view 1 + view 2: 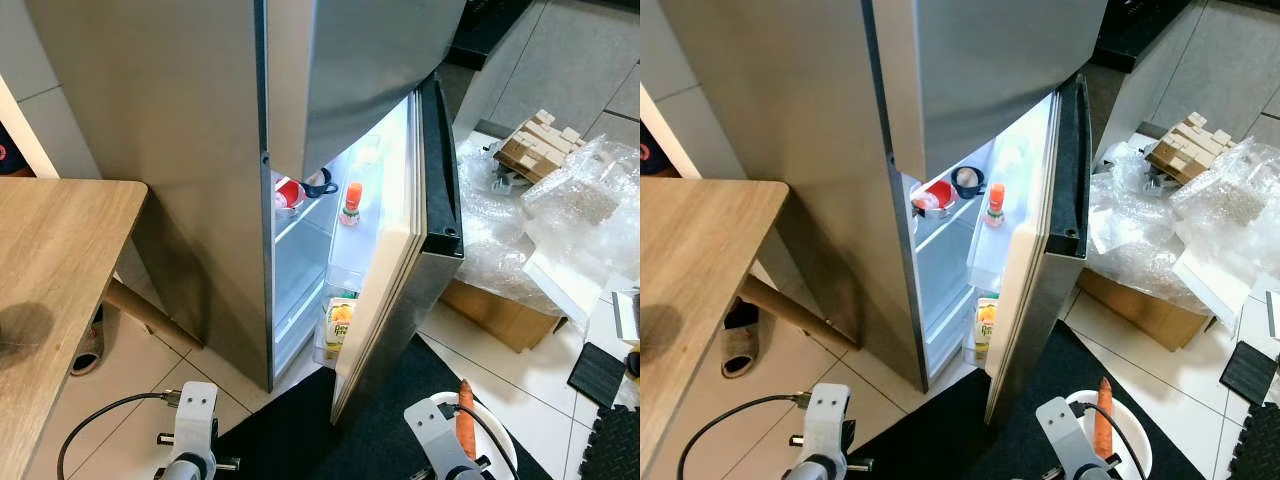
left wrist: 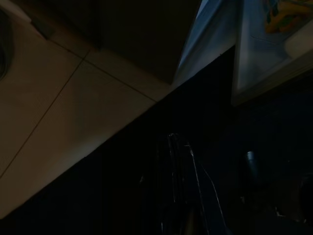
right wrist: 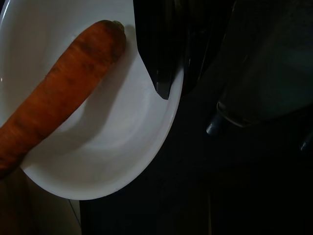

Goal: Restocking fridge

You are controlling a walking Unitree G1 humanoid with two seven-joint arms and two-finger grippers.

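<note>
The steel fridge stands ahead with its lower door swung partly open and the inside lit. On a shelf sit a red-lidded item and a black cup, and in the door rack an orange-capped bottle. A juice carton stands low in the door rack. My right gripper is low at the front right, below the door's edge, shut on the rim of a white bowl. A carrot lies in the bowl. My left gripper hangs low over the dark mat, too dim to read.
A wooden table fills the left side, with a slipper under it. Bubble wrap, a cardboard box and wooden blocks crowd the floor right of the door. A black mat lies before the fridge.
</note>
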